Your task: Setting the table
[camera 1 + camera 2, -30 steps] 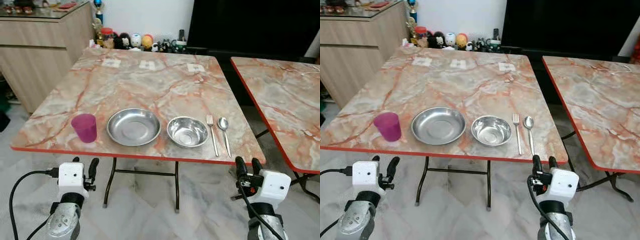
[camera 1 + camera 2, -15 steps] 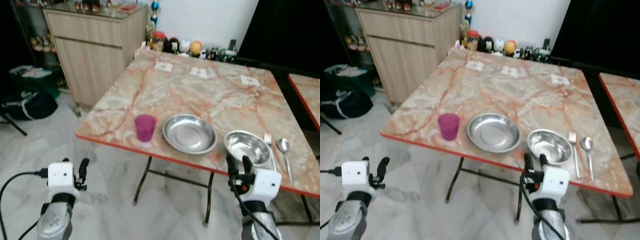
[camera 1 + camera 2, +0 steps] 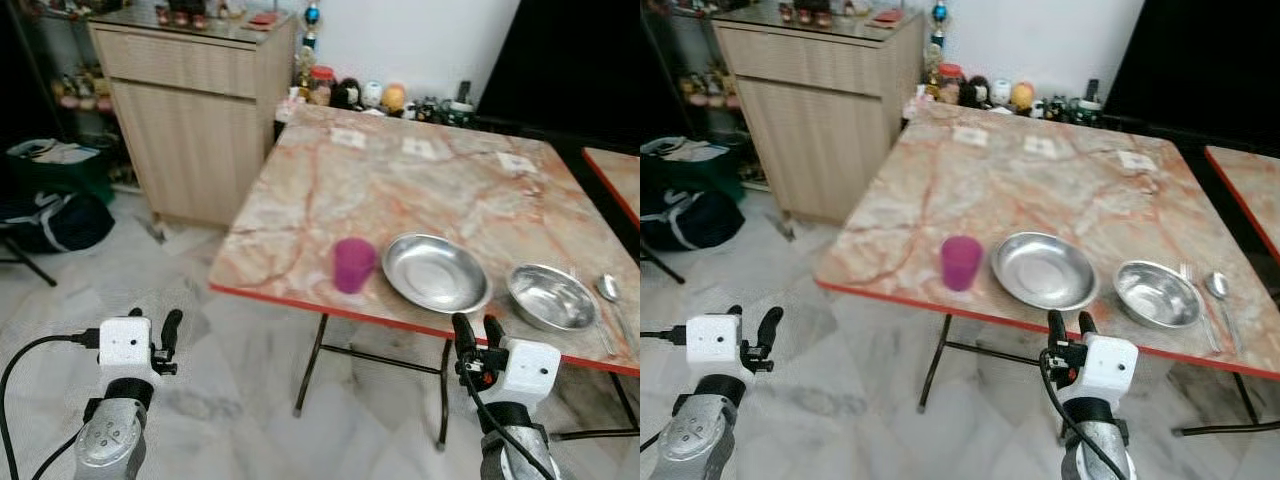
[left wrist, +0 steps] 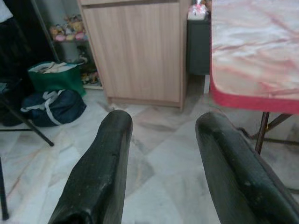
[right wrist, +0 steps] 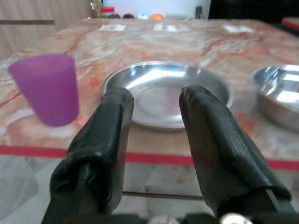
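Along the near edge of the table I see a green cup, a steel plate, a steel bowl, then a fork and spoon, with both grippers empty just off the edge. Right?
One slip: the cup is purple, not green, as the right eye view shows. The rest holds: plate, bowl, fork and spoon follow along the table edge, and the left gripper and right gripper are held empty just off it.

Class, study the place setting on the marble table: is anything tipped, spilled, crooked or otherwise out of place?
Nothing stands out. The purple cup stands upright beside the steel plate, then the steel bowl, fork and spoon, all in one row along the table's near edge. No spill is visible.
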### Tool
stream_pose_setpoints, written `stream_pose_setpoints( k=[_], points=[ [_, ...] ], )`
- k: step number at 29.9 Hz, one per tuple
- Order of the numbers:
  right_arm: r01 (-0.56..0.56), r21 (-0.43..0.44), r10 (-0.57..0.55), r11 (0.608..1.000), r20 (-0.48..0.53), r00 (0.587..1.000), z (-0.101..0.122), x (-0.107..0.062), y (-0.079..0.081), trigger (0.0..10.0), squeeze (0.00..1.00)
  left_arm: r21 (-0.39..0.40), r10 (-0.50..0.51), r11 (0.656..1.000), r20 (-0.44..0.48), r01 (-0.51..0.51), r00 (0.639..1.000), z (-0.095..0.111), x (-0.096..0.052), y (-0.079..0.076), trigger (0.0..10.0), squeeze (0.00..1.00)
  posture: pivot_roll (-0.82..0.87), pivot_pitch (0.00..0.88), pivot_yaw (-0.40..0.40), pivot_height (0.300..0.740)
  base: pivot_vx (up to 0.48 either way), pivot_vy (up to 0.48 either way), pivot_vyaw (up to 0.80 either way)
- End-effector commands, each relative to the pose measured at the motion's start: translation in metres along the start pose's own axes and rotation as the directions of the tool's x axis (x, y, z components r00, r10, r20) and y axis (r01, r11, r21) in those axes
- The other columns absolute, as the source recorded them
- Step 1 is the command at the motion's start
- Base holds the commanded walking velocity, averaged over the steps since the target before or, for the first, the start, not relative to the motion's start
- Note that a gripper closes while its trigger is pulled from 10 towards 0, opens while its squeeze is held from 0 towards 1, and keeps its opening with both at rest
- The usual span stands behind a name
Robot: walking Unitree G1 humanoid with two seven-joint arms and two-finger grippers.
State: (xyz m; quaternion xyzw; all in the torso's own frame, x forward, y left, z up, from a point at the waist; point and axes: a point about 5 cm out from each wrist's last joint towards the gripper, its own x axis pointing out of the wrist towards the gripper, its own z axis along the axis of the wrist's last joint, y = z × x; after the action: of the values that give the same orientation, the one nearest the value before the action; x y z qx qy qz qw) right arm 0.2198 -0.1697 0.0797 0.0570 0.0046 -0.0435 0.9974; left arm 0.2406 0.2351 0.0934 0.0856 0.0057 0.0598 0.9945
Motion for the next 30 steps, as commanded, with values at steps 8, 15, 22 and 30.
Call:
stream_pose_setpoints(
  k=[8, 15, 22, 30],
  points=[
    [0.132, 0.063, -0.131, 0.989, -0.023, 0.991, -0.007, -0.003, -0.019, 10.0, 0.00, 0.010, -0.045, 0.999, 0.020, 0.044, 0.999, 0.006, 0.001, -0.008, 10.0, 0.00, 0.13, 0.000, -0.052, 0.740, 0.000, 0.000, 0.00],
    [0.190, 0.169, -0.187, 0.967, -0.036, 0.982, -0.010, 0.000, -0.028, 10.0, 0.99, 0.008, -0.055, 0.998, 0.017, 0.055, 0.998, 0.005, 0.002, -0.009, 10.0, 0.00, 0.13, 0.000, -0.050, 0.740, 0.000, 0.000, 0.00],
    [0.167, 0.180, -0.165, 0.969, -0.024, 0.986, -0.008, 0.003, -0.026, 10.0, 1.00, 0.017, -0.068, 0.998, 0.018, 0.068, 0.998, 0.005, 0.001, -0.011, 10.0, 0.00, 0.13, 0.000, -0.054, 0.740, 0.000, 0.000, 0.00],
    [0.143, 0.163, -0.140, 0.976, -0.032, 0.990, -0.010, 0.005, -0.023, 10.0, 0.00, 0.008, -0.070, 0.998, 0.016, 0.070, 0.997, 0.004, 0.000, -0.014, 10.0, 0.00, 0.13, 0.000, -0.060, 0.740, 0.000, 0.000, 0.00]
  ],
)
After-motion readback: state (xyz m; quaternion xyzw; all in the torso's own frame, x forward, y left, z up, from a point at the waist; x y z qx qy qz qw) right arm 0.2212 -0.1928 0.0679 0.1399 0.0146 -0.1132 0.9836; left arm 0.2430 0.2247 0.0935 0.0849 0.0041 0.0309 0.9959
